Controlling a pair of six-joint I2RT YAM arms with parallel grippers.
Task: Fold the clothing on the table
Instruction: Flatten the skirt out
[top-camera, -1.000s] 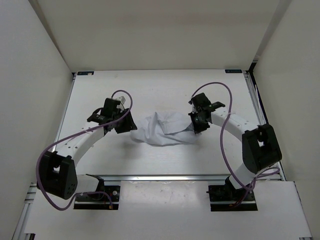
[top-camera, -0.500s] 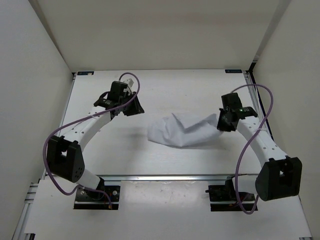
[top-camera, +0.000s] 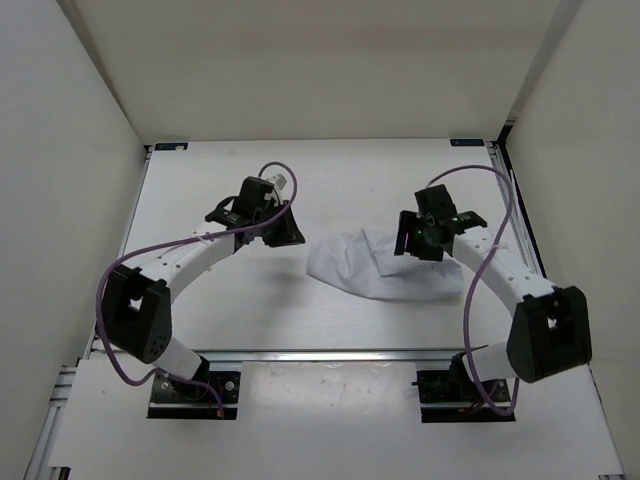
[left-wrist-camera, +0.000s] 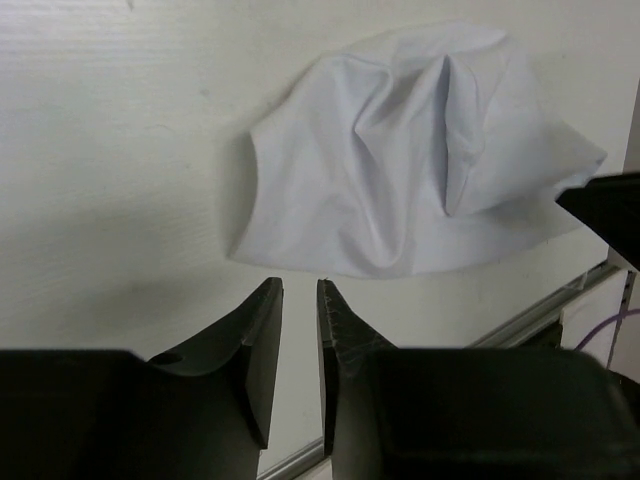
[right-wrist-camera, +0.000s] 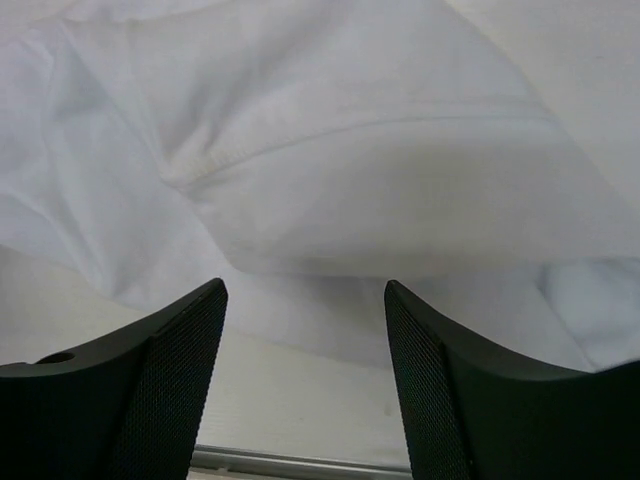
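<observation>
Nearest me, both arms rise from their bases by the aluminium rail (top-camera: 330, 355) at the front edge of the tabletop (top-camera: 220, 310). Each one bows outward through a black elbow joint, then curves back in toward the middle, with purple cables (top-camera: 170, 245) looping along them.

The left arm sweeps forward and to the right. Its end effector (top-camera: 283, 228) points at the clothing (top-camera: 370, 268) and stops just short of the cloth's left edge without touching it. Its fingers (left-wrist-camera: 262, 330) are drawn almost together, with only a slim gap between them, and nothing is in that gap.

The white clothing lies crumpled and creased on the tabletop between the two arms, a little right of centre.

The right arm bends in from the right. Its end effector (top-camera: 415, 240) is tipped down over the upper right part of the cloth. Its jaws are spread wide and hold nothing, with the rumpled fabric just beyond the tips. I can't tell whether they touch it.
</observation>
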